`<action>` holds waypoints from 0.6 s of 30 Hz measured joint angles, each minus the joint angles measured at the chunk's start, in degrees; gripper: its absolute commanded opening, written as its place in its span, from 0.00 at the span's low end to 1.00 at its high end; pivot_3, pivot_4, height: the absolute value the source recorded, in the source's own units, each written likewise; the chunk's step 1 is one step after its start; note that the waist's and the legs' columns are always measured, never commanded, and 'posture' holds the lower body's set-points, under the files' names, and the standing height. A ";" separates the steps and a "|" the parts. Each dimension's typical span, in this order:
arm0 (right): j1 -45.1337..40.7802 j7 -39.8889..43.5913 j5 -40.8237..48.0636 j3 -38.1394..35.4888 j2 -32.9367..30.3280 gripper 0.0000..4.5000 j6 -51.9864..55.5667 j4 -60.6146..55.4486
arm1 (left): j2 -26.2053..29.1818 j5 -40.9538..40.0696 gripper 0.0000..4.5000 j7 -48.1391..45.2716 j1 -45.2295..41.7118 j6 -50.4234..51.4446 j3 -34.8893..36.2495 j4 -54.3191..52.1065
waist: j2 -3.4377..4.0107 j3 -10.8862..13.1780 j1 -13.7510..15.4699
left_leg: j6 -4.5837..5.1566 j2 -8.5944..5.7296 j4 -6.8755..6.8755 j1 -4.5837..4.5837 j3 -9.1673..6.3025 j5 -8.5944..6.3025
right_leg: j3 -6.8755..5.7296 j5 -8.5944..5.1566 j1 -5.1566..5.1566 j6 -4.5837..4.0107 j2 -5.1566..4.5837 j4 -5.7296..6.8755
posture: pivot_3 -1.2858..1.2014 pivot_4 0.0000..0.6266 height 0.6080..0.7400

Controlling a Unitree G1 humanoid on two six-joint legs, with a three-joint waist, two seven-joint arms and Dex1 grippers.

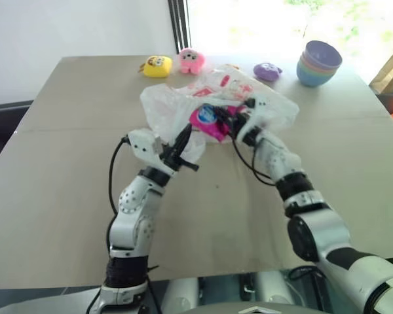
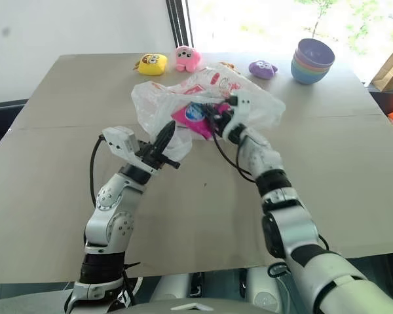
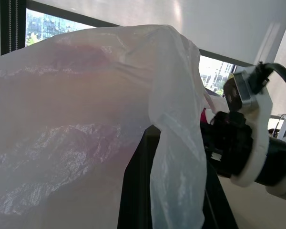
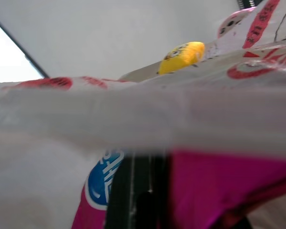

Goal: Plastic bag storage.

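Left pincer (image 2: pixel 165 139) pinches the plastic bag (image 2: pixel 183 98); right pincer holds pink packet (image 2: pixel 193 118).

Count of things on the table (image 1: pixel 65 196)

There was one plastic bag (image 1: pixel 177 104), translucent white with red print; one shiny pink snack packet (image 1: pixel 206 121) with a blue round mark, held by the right gripper; three small plush toys in a row at the far edge, namely one yellow toy (image 1: pixel 157 66), one pink toy (image 1: pixel 191 61) and one purple toy (image 1: pixel 267 71); one small orange thing mostly hidden behind the bag; one stack of pastel bowls (image 1: pixel 319 63), the number of bowls in it too hard to tell; two grippers, the left gripper (image 1: pixel 181 139) and the right gripper (image 1: pixel 228 122)
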 measured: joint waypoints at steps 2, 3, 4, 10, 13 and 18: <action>-1.47 -2.51 -2.27 0.62 1.34 0.71 -1.17 -0.99 | -0.36 0.03 0.00 0.00 0.00 0.02 -0.63 0.00 | 0.00 0.00 0.07 | 0.00 0.00 -0.01 -0.05 0.02 0.00 | -0.05 0.00 -0.01 0.00 -0.02 -0.05 | 0.52 0.24 1.00; -1.30 -2.27 -4.05 2.14 1.28 0.79 -0.90 -2.21 | -0.47 0.03 0.00 0.01 0.00 0.02 -0.76 0.02 | 0.00 0.00 0.15 | 0.00 0.00 -0.01 -0.12 0.03 0.00 | -0.12 0.00 -0.01 0.00 -0.06 -0.08 | 0.52 0.24 1.00; 0.04 -0.74 -5.94 4.41 0.66 0.91 0.32 -4.55 | -0.55 0.04 0.00 0.04 0.01 0.02 -0.72 0.05 | 0.00 -0.01 0.23 | 0.00 0.00 0.00 -0.15 0.00 0.00 | -0.16 0.00 0.01 0.00 -0.09 -0.11 | 0.52 0.24 1.00; 20.96 11.62 -6.03 12.85 -10.66 0.98 17.64 -28.65 | -0.88 0.13 0.00 0.50 -0.31 -0.26 -0.57 0.49 | -0.01 -0.01 1.49 | 0.02 -0.05 0.01 -0.26 -0.22 -0.01 | -0.37 0.00 0.14 0.03 -0.24 -0.29 | 0.52 0.24 1.00; 29.86 14.48 -6.73 13.32 -18.97 0.98 20.75 -39.63 | -0.93 0.20 0.00 0.58 -0.18 -0.33 -0.15 1.23 | 0.03 0.01 1.50 | 0.02 -0.16 0.03 -0.19 -0.23 -0.01 | -0.35 0.00 0.14 0.05 -0.17 -0.24 | 0.52 0.24 1.00; 38.20 11.50 -10.46 9.05 -23.84 0.98 15.01 -47.39 | -1.65 0.60 0.00 0.54 -0.19 -0.51 -0.57 1.43 | 0.02 0.01 1.02 | -0.06 -0.08 0.02 0.05 -0.24 0.04 | -0.18 -0.01 0.15 0.03 0.08 -0.04 | 0.52 0.24 1.00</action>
